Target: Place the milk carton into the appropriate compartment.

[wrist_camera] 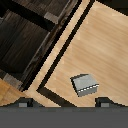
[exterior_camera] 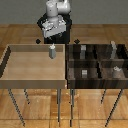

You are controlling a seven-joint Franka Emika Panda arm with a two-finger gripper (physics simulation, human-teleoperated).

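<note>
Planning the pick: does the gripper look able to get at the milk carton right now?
Probably yes. The milk carton stands alone in the light tray, nothing beside it, and the gripper hangs above it.

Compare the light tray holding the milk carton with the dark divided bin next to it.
The light tray is pale wood, while the dark bin is almost black. The tray is one open space; the bin is split into compartments by dividers. The tray holds only the milk carton, standing upright near its far edge; the bin holds several small grey items. Both are shallow, walled, and stand on thin legs, side by side.
</note>
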